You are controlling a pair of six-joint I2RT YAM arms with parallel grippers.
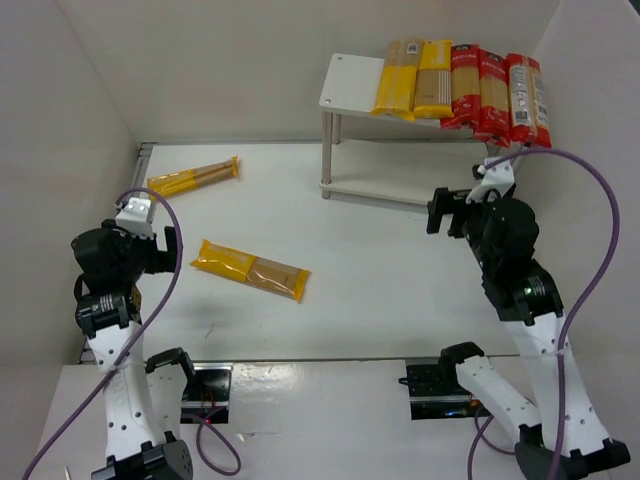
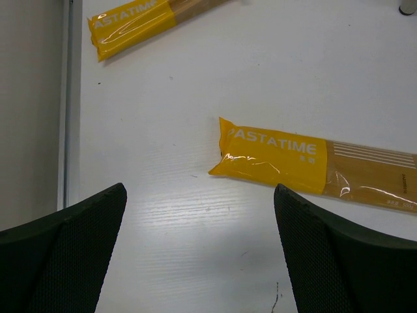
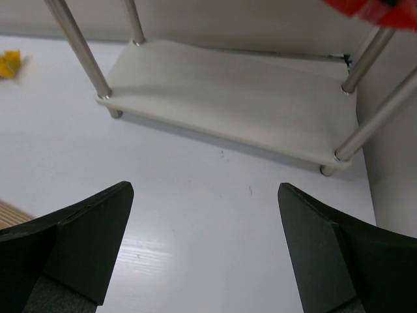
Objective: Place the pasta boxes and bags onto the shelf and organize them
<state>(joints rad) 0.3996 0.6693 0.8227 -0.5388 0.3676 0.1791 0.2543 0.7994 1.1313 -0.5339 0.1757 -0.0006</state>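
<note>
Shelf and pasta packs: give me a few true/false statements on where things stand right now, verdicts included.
1. Two yellow packs lie on the table. True.
2. The red packs sit on the lower board of the shelf. False: they lie on the top board beside more yellow ones, and the lower board carries nothing.
3. The left gripper grips a yellow pack. False: it is open over the table with nothing between its fingers.
4. The right gripper is open and faces the shelf. True.
</note>
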